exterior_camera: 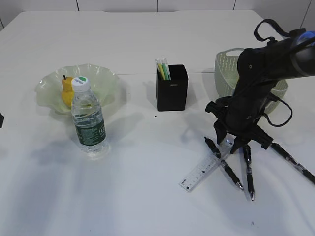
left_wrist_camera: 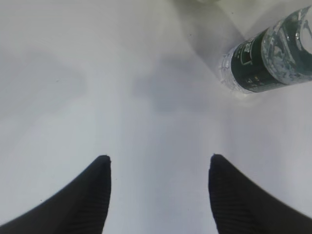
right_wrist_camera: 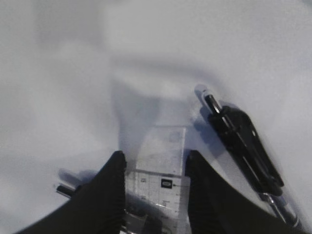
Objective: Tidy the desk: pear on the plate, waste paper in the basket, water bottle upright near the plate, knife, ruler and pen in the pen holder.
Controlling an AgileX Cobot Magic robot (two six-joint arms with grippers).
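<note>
White desk: plate, water bottle, pen holder, basket, ruler, pens.

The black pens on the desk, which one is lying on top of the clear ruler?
The leftmost black pen: it crosses over the ruler. The middle pen and the right pen lie on bare desk.

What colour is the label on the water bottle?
Dark green; the label shows best in the left wrist view.

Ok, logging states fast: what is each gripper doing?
Left gripper: open, holding nothing.
Right gripper: open, fingers either side of the ruler, not closed on it.
</note>
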